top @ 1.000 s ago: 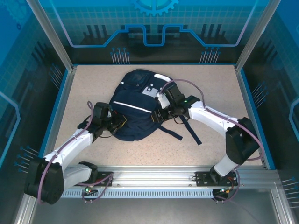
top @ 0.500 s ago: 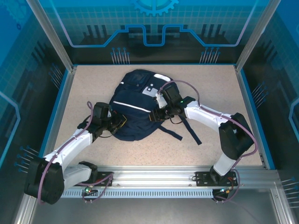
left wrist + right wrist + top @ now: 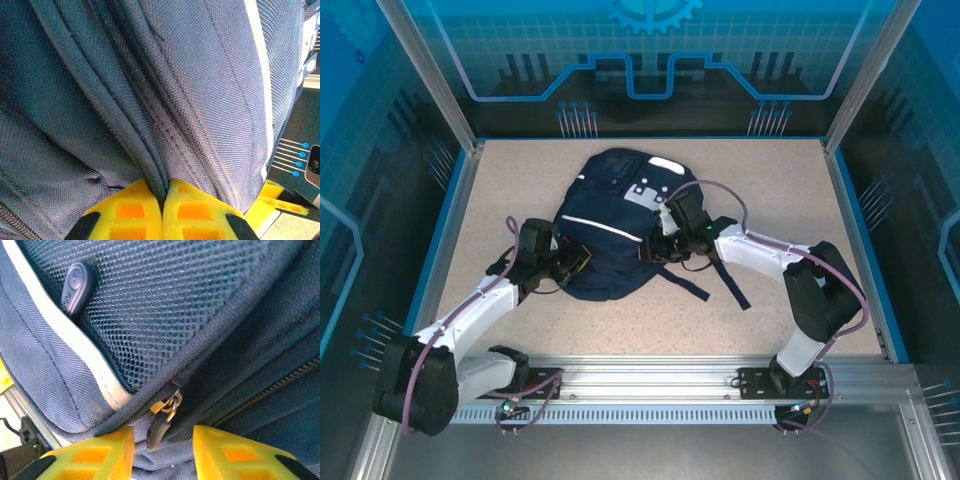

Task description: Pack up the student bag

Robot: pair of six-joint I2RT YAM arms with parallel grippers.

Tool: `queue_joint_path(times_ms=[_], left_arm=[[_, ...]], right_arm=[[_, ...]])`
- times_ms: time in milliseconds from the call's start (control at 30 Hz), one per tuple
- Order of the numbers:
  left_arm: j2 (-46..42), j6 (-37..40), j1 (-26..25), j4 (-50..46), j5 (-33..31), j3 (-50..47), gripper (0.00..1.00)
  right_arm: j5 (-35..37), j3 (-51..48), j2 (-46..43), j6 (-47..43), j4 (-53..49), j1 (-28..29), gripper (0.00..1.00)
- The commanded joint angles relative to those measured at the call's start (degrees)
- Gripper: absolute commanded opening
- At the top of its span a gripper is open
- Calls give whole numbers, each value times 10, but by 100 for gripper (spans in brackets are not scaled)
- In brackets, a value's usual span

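The student bag lies flat near the middle of the table, between the two arms, with its navy straps trailing out to the right. At its left edge the left gripper is clamped tight on the bag. The left wrist camera shows how: the two yellow fingers are pressed together with a corded seam of the navy cloth pinched between their tips (from overhead the gripper simply looks butted against the bag's side). A white stripe runs along the cloth on the right of that close view.

At the bag's right edge, the right gripper meets the fabric just beside the straps. From above its jaws cannot be made out. The right wrist camera shows them partly apart, with a dark zipper pull hanging from a metal ring in the gap, nearer one finger and gripped by neither. Above the pull sits a mesh pocket edged by a pale stripe, with a small rubber tab at its corner.
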Motion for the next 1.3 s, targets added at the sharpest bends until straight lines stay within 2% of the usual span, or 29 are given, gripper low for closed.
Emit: queue_joint_path(times_ms=[0, 200, 400, 533, 767, 833, 900, 1000, 1067, 1267], left_arm=[[1, 4, -5, 28, 51, -5, 0], [2, 2, -5, 33, 55, -7, 0], [3, 2, -6, 36, 55, -6, 0], [7, -1, -6, 40, 51, -8, 0], [6, 0, -6, 36, 45, -2, 0], [6, 2, -6, 36, 45, -1, 0], [7, 0, -6, 36, 47, -1, 0], [8, 2, -6, 36, 49, 1, 0], [8, 2, -6, 35, 49, 2, 0], [6, 4, -6, 31, 49, 5, 0]], right_arm=[[31, -17, -6, 57, 91, 3, 34], [64, 5, -1, 22, 54, 11, 16], [104, 7, -32, -24, 11, 17, 1], [134, 2, -69, -38, -29, 18, 0], [301, 25, -84, -60, -154, 17, 0], [305, 28, -85, -72, -160, 16, 0], [274, 34, -85, -104, -157, 16, 0], [202, 55, -72, -162, -163, 15, 25], [175, 65, -65, -195, -161, 14, 34], [81, 82, -36, -243, -132, -6, 41]])
